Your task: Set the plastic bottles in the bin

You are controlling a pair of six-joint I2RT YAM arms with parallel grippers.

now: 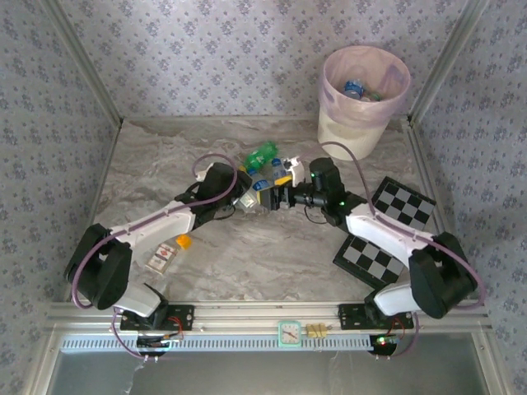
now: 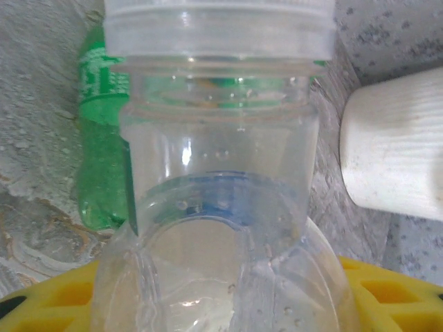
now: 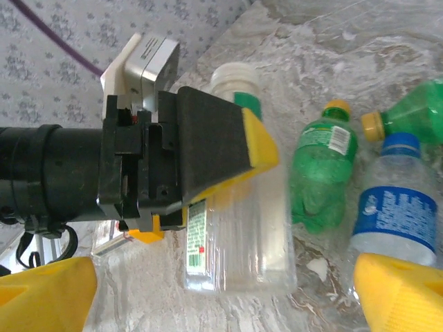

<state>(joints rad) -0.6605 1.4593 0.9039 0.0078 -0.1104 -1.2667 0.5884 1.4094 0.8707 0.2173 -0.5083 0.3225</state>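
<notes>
One clear white-capped bottle [image 3: 242,235], two green bottles [image 3: 322,173]

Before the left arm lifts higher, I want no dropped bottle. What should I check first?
1. Grip: the left hand is closed on the clear bottle, one finger on each side: ok.
2. Bottle off the table: ok, it hangs at a tilt.
3. The right hand is open and holds nothing: ok.
4. Way to the bin: probably not ok, the right arm sits between.
5. Bin upright, with room inside: ok.
6. Neighbours out of the way: cannot tell, a green bottle lies close beside.
</notes>
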